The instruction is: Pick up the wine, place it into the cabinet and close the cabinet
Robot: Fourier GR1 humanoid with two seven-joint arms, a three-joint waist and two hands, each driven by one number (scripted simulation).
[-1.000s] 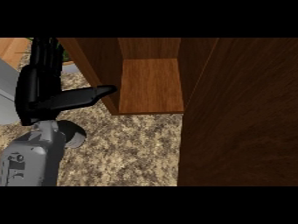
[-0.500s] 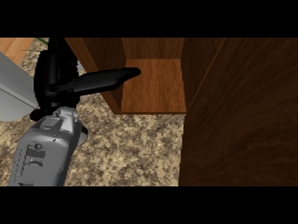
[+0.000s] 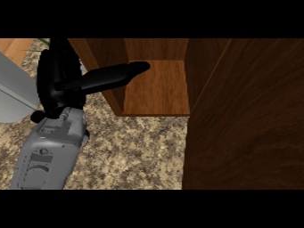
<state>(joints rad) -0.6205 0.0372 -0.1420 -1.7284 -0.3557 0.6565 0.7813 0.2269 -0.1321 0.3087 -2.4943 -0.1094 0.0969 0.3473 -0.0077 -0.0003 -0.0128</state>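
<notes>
No wine bottle shows in the head view. The wooden cabinet (image 3: 158,89) stands open at the top centre, and its lit shelf holds nothing that I can see. My left hand (image 3: 60,82) is up at the cabinet's left wall. Its fingers are straight and its thumb (image 3: 118,75) stretches right across the opening, above the shelf. Nothing is in the hand. The grey forearm (image 3: 49,151) comes in from the lower left. My right hand is out of view.
A wide dark wood panel (image 3: 253,124) fills the right side, from the cabinet's right wall down to the lower edge. Speckled stone counter (image 3: 134,151) lies below the cabinet. A grey rounded surface (image 3: 6,93) sits at the left edge.
My left hand has moved up and to the right. Its thumb was beside the cabinet's left wall and now reaches over the shelf. The forearm followed it.
</notes>
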